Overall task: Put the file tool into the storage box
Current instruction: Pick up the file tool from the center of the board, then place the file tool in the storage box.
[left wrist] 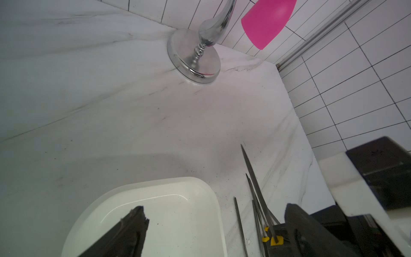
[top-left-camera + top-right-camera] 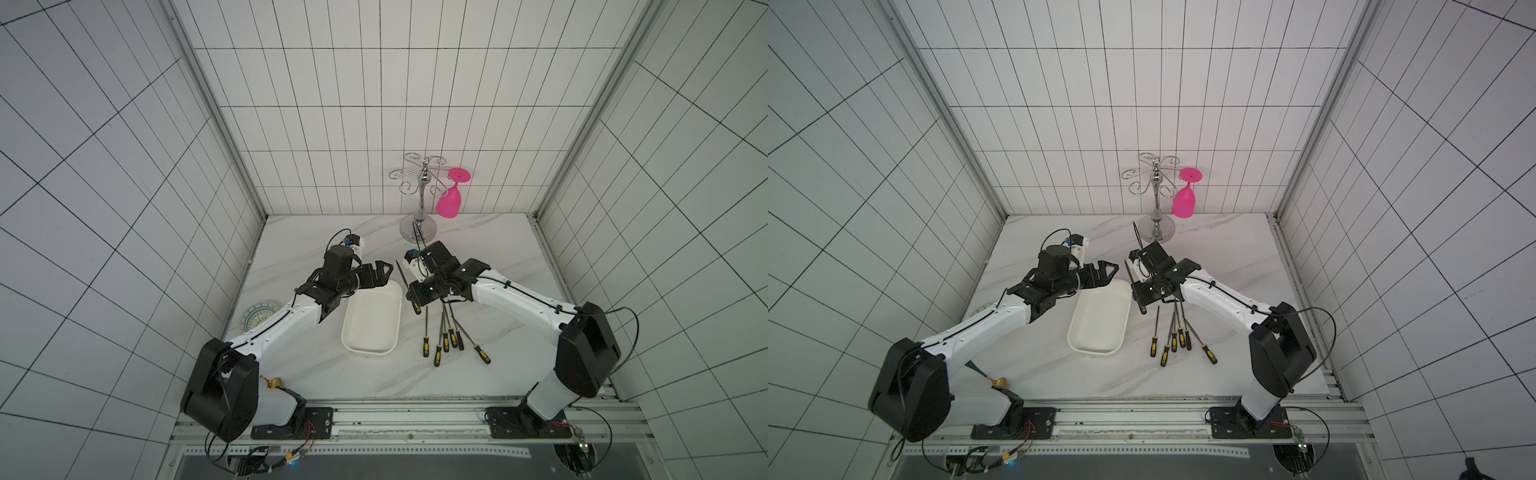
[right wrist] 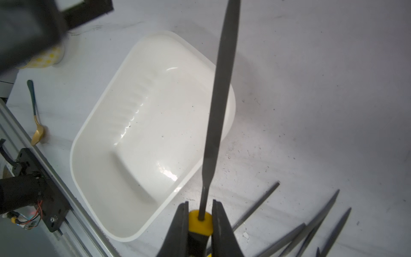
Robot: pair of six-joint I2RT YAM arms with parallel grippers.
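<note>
My right gripper (image 3: 200, 207) is shut on the yellow-and-black handle of a file tool (image 3: 222, 89). Its grey blade points out ahead, over the right rim of the storage box (image 3: 144, 133). In both top views this file tool (image 2: 402, 274) (image 2: 1130, 275) hangs tilted just right of the white, shallow storage box (image 2: 372, 320) (image 2: 1100, 320), which holds nothing. My left gripper (image 2: 386, 274) (image 1: 215, 207) stands open above the box's far end (image 1: 173, 211), nothing between its fingers. The held file's blade (image 1: 253, 178) shows in the left wrist view.
Several more files (image 2: 446, 336) (image 2: 1177, 336) (image 3: 311, 227) lie fanned on the marble right of the box. A chrome glass rack (image 2: 419, 199) with a hanging pink glass (image 2: 449, 203) stands at the back. A teal-patterned dish (image 2: 259, 316) and a gold spoon (image 3: 36, 124) lie at the left.
</note>
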